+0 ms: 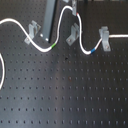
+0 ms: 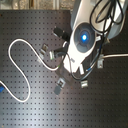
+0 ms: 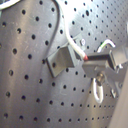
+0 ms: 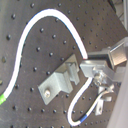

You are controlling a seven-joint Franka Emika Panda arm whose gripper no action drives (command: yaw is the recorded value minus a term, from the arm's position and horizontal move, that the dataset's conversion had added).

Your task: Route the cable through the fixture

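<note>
Cable [image 4: 37, 17] location, quick?
Me: It arches away from my gripper [image 3: 91, 61], comes back down and passes the nearest clip [image 4: 61, 80], which sits just ahead of my fingers. The green band [image 4: 4, 97] is on the far end of the arch, well away from me. The blue band [image 4: 85, 117] is on the slack loop hanging below my fingers.

Grasping it?
Me: I cannot tell. In the first wrist view the cord runs right up to one finger [image 3: 107, 57] and its red band touches or nearly touches it, but the other finger is hidden. Could be pinched, could be just alongside.

Other clips?
Me: In the first exterior view there is one to each side of the near one: left clip [image 1: 34, 29] and right clip [image 1: 104, 37]. The cord passes at both. Whether it sits inside either slot is too blurry to call.

Risks?
Me: The main one is that the cord rides over the near clip's wall instead of dropping into the slot, because it meets the clip at a slant. Second, if I do hold it and pull sideways, the tension may drag it out of the neighbouring clips. Third, my fingers are very near the clip, so a low move could hit the metal. Fourth, the slack loop below me could snag on the perforated board [image 3: 25, 100] hardware.
</note>
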